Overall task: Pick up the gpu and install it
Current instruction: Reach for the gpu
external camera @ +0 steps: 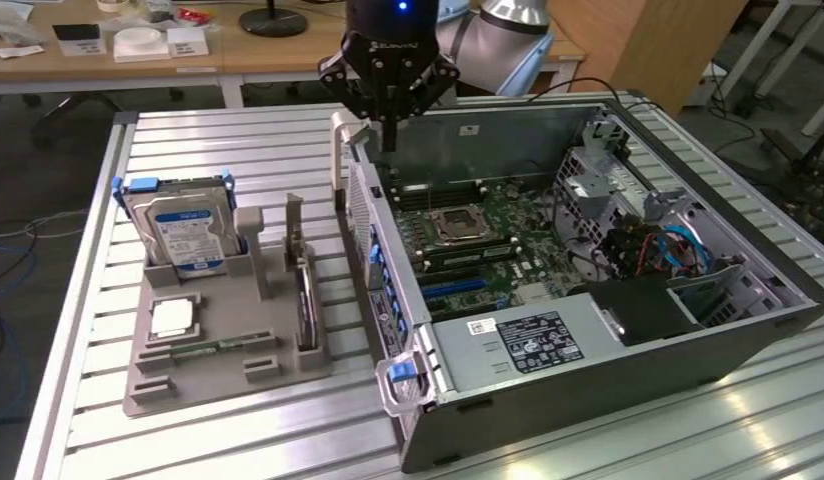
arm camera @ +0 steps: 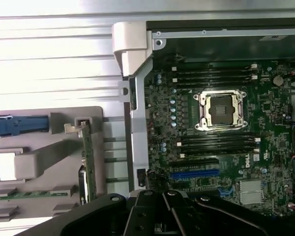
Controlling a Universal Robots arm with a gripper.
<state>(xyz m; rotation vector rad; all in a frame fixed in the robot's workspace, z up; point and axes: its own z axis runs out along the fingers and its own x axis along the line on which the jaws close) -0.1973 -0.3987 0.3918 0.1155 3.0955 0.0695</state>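
Broadly, we see a counter (external camera: pixel 225 150) of ribbed, pale aluminium slats carrying everything. On it lies a boxy computer case (external camera: pixel 732 340) of dark grey sheet metal, its side open, with a green motherboard (external camera: pixel 506 250) flat inside; a square metal-framed processor socket (external camera: pixel 459 228) sits between long black memory slots. Above the case's far corner hangs the black pincer (external camera: pixel 385 135), its jaws drawn together on nothing, tips pointing down near the case wall.

Beside the case, on the exterior view's left, rests a matte grey moulded holder (external camera: pixel 212 380) with upright posts and shallow recesses. A silver hard drive (external camera: pixel 185 235) with a blue-and-white label stands upright at its far end, framed by blue clips. The gpu (external camera: pixel 305 305) stands on its thin edge in the slot nearest the case, a flat card between two grey posts; from the wrist view we read its green board edge (arm camera: pixel 87 157). It sits well apart from the pincer (arm camera: pixel 163 216). A narrow green memory stick (external camera: pixel 205 347) stands on its long edge near the holder's front, and a small pale square chip (external camera: pixel 172 318) sits just behind it.
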